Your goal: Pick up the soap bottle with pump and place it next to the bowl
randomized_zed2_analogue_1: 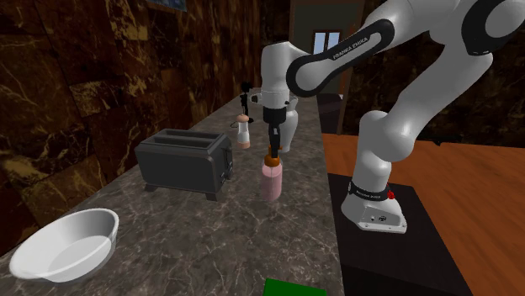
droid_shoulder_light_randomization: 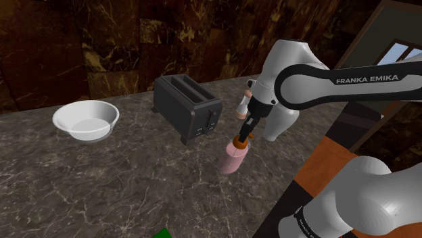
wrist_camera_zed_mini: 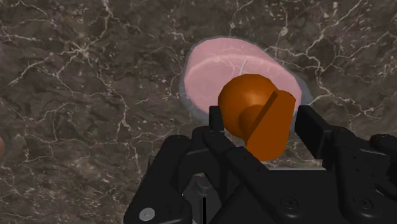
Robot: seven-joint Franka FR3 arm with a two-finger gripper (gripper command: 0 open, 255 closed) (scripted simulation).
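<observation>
Dark toaster on a veined stone surface
The toaster (droid_shoulder_light_randomization: 187, 107) stands mid-surface (droid_shoulder_light_randomization: 101, 182); a small pale bottle (randomized_zed2_analogue_1: 243, 132) stands farther along, and a green object (randomized_zed2_analogue_1: 294, 288) lies at the near edge.

The soap bottle (droid_shoulder_light_randomization: 233, 157) has a pale pink body and an orange pump (droid_shoulder_light_randomization: 241, 141). The tool (wrist_camera_zed_mini: 259, 124) is all black. The bowl (droid_shoulder_light_randomization: 86, 120) is plain white and the toaster (droid_shoulder_light_randomization: 186, 108) is dark grey. The surface (droid_shoulder_light_randomization: 101, 182) is dark grey-brown with thin white veins. The wall (droid_shoulder_light_randomization: 81, 40) is dark brown with golden streaks.
</observation>
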